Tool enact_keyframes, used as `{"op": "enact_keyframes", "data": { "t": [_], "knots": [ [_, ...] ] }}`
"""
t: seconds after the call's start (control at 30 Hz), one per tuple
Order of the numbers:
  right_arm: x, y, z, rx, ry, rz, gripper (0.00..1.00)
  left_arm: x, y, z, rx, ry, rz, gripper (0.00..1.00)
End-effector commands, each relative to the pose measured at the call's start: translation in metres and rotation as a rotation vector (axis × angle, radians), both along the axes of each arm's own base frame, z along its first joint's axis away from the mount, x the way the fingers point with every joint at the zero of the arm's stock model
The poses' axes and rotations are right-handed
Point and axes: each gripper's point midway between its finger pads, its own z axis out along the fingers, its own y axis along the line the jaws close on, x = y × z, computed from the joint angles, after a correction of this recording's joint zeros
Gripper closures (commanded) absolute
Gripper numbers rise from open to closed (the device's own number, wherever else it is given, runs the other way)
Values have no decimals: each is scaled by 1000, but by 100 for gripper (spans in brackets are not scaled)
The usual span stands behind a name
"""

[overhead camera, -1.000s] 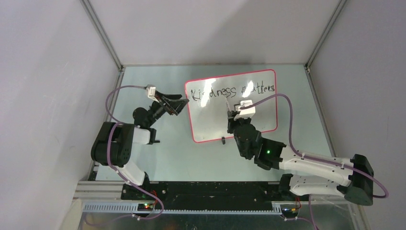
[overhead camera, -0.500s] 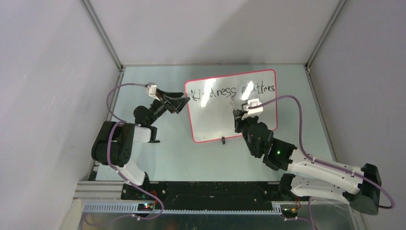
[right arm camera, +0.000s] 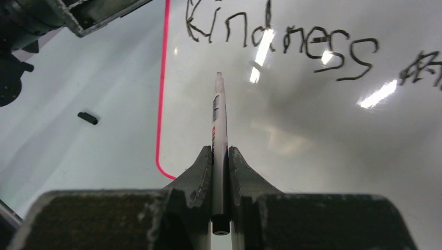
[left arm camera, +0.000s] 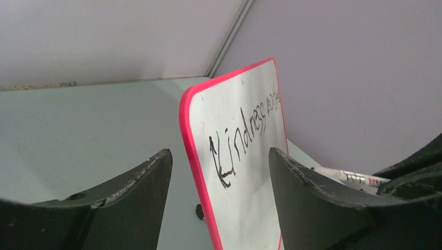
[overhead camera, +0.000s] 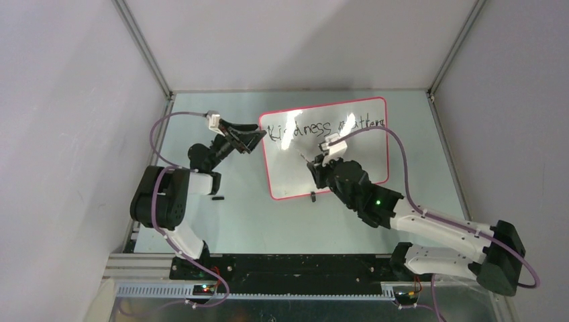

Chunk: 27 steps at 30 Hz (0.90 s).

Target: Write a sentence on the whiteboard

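The whiteboard [overhead camera: 362,161] stands propped up in the middle of the worktop [overhead camera: 429,134]. The sentence [overhead camera: 325,127] runs along its top edge and so far reads "Kindness matters".

The right pincer [right arm camera: 220,153] is clenched on a marker [right arm camera: 219,112]. Its tip points at the blank area just below "Kindness", probably to begin a second line. Whether the tip touches the surface cannot be told.

The left pincer [overhead camera: 253,139] is released. Its jaws straddle the board's top-left corner, one on each side of the red rim, with a gap on both sides. It seems placed there to steady the board against the marker's push.

A small black piece [right arm camera: 87,118], perhaps the cap, lies on the worktop left of the board.
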Motion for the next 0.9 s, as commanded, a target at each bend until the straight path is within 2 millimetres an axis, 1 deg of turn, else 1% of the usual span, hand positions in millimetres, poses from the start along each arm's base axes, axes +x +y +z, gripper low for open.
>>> {"op": "enact_keyframes", "data": {
  "t": [0.0, 0.03, 0.07, 0.13, 0.2, 0.27, 0.4, 0.53, 0.63, 0.67, 0.7, 0.73, 0.83, 0.87],
  "knots": [
    [-1, 27, 23, 13, 16, 45, 100, 9, -3, 16, -18, -59, -15, 29],
    [-1, 33, 20, -30, 21, 41, 100, 11, -4, 20, -29, -59, -23, 30],
    [0, 35, 20, -45, 21, 37, 100, 14, -4, 18, -31, -49, -25, 33],
    [2, 45, 18, -86, 38, 34, 100, 16, -5, 20, -36, -50, -30, 37],
    [3, 59, 19, -115, 56, 42, 100, 14, -4, 22, -32, -60, -25, 38],
    [1, 67, 15, -139, 71, 48, 100, 12, -4, 21, -30, -59, -23, 40],
    [0, 77, 15, -135, 87, 65, 100, 15, -8, 20, -45, -32, -62, 42],
    [1, 81, 16, -120, 95, 64, 100, 18, -6, 23, -48, -39, -51, 43],
    [4, 84, 15, -128, 113, 64, 100, 21, -9, 21, -52, -28, -73, 47],
    [3, 83, 12, -144, 123, 62, 100, 23, -10, 24, -56, -27, -80, 48],
    [4, 85, 12, -149, 126, 61, 100, 23, -11, 21, -56, -17, -92, 51],
    [3, 83, 8, -166, 136, 60, 100, 24, -12, 23, -57, -20, -100, 52],
    [1, 80, 1, -194, 161, 53, 100, 24, -15, 21, -57, -7, -121, 63],
    [0, 79, 1, -198, 164, 52, 100, 25, -14, 20, -57, -5, -120, 69]
  ]
}}
